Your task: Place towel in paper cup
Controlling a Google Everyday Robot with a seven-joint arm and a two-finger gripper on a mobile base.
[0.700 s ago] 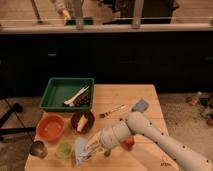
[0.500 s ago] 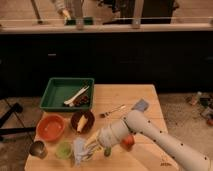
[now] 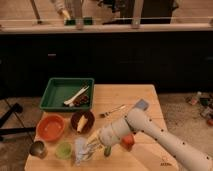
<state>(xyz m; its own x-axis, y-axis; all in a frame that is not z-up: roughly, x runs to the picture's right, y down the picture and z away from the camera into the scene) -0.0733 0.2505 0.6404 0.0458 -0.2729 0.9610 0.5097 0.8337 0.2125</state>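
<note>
My gripper [image 3: 92,144] is low over the front left of the wooden table [image 3: 125,97], at the end of the white arm reaching in from the right. It is shut on a pale crumpled towel [image 3: 81,150], which hangs at its left side just right of a small green cup [image 3: 63,149]. The towel's lower part sits at table height. I cannot make out a paper cup apart from the towel; it may be hidden beneath it.
A green tray [image 3: 55,102] with utensils stands at the back left. An orange bowl [image 3: 50,128], a brown bowl [image 3: 82,121] and a metal cup [image 3: 37,148] surround the gripper. A fork [image 3: 113,110], a blue sponge [image 3: 141,104] and an orange-red object [image 3: 128,142] lie near the arm.
The gripper and the towel have stayed almost in place. Nothing else has moved.
</note>
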